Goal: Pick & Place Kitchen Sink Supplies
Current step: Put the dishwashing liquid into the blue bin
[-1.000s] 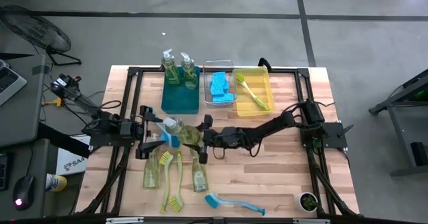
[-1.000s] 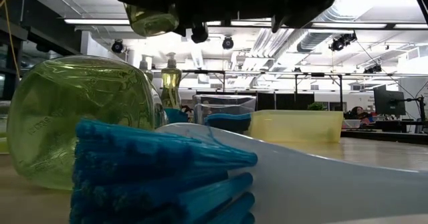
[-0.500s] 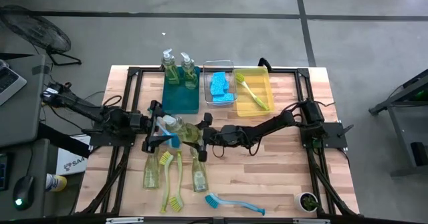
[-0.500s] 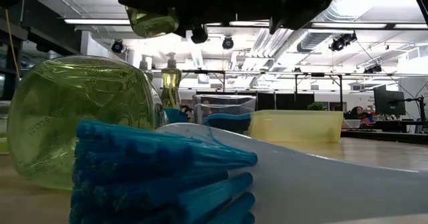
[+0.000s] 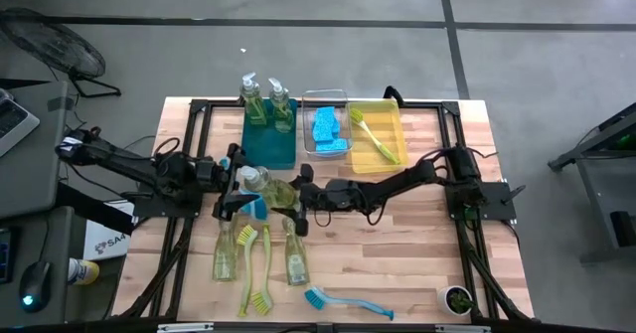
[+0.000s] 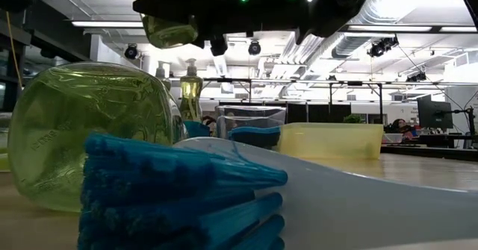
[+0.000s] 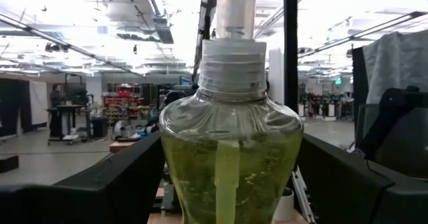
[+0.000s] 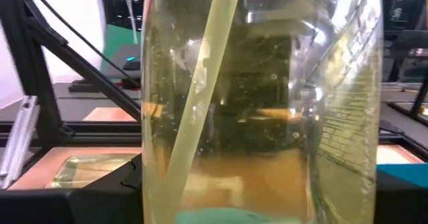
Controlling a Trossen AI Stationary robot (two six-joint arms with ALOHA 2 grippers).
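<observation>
A clear pump bottle of yellow-green soap [image 5: 268,187] hangs upright above the table's middle between my two grippers. My left gripper [image 5: 241,186] comes at it from the table's left and my right gripper [image 5: 294,196] from the right; only the right one is shut on it. The bottle fills the left wrist view [image 7: 231,157] and the right wrist view [image 8: 261,103]. In the low view its base [image 6: 168,22] shows high above the table. A blue brush [image 5: 256,210] lies on the table below it. My left gripper is open at the bottle's shoulder [image 7: 168,138], coming nearly level from the table's left. The bottle stands upright, pump up, lifted clear of the table. My right gripper has the bottle's body [image 8: 160,184] between its fingers, coming level from the table's right. The bottle stands so close that it hides the fingers and the place of contact. It is upright and clear of the table.
At the back stand a teal bin [image 5: 268,146] with two soap bottles, a clear bin [image 5: 338,150] with a sponge, and a yellow bin [image 5: 393,124] with a brush. Near the front lie two bottles [image 5: 227,255], two yellow-green brushes [image 5: 260,273] and a blue brush [image 5: 343,301].
My left arm has swung round toward the table's far edge and its gripper has gone a little that way, rolling as it went. My right gripper has followed slightly toward the far left. The bottle has stayed upright and aloft between them.
</observation>
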